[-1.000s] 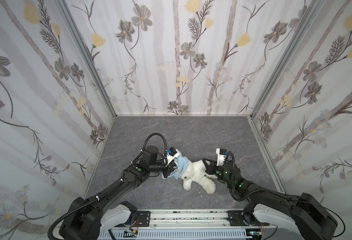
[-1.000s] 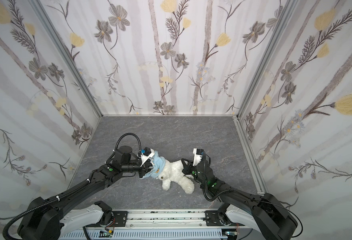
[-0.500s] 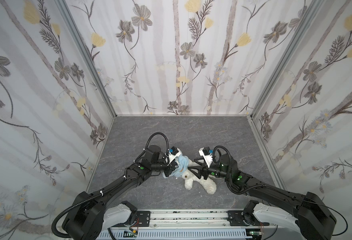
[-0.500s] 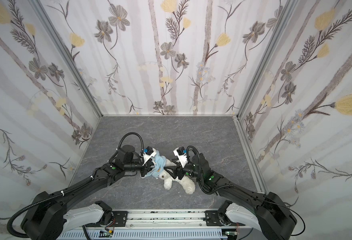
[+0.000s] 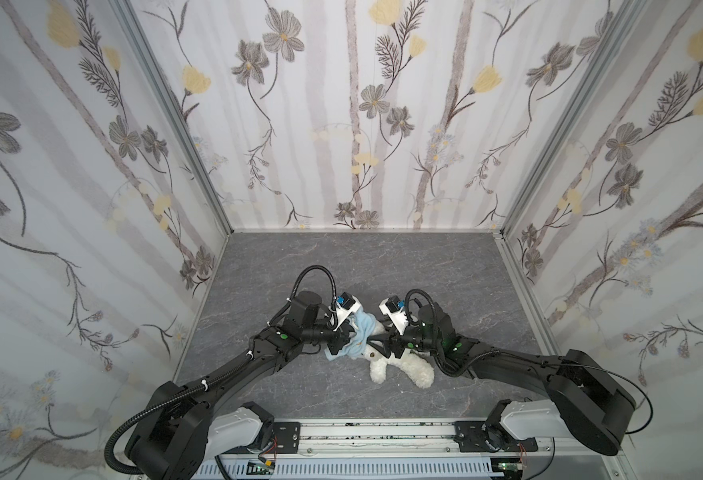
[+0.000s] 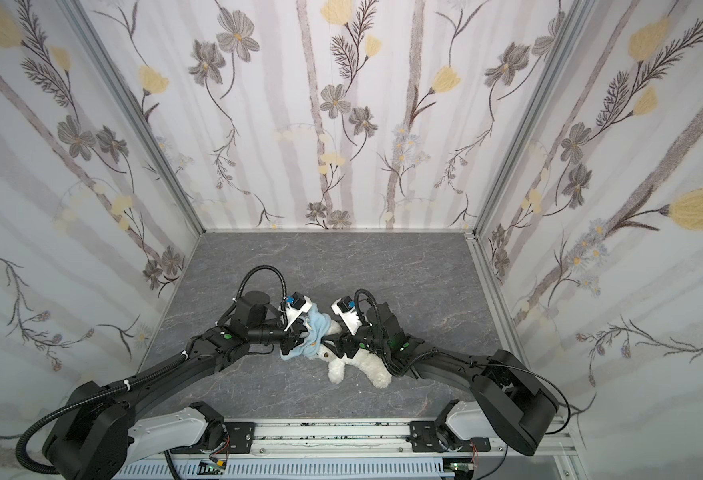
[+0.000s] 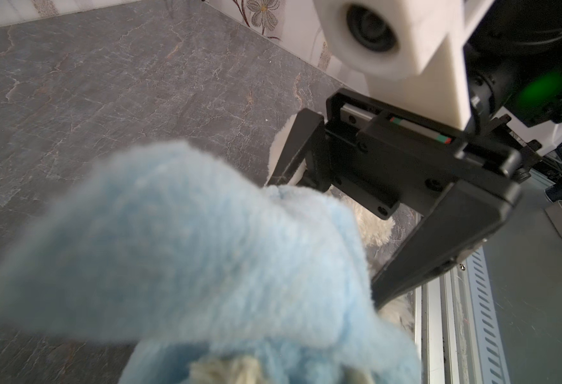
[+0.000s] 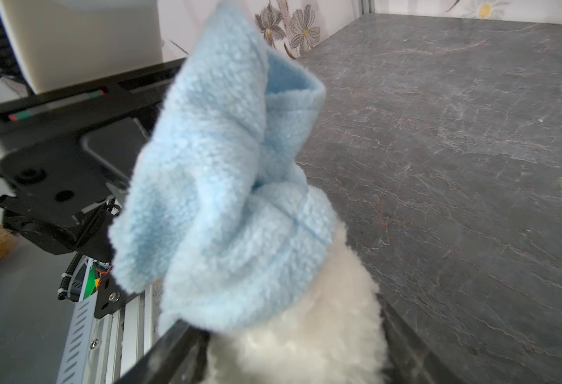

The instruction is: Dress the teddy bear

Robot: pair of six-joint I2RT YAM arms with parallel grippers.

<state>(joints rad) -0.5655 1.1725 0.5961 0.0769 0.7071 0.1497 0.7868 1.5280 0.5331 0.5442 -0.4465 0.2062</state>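
Right gripper (image 5: 378, 347) being shifted left, jaws spread astride teddy bear (image 5: 408, 365) torso, perhaps closing; hoodie (image 5: 356, 338) being kept pinched by left gripper (image 5: 346, 334) jaws, bracing for pull-down.

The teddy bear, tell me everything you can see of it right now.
The teddy bear is small, white and fluffy. It lies on the grey table between the two arms with two limbs splayed out. A light-blue fleece hoodie is bunched over its head end and covers most of the head. The left gripper pinches the hoodie, and the open jaws of the right gripper stand either side of its furry body.
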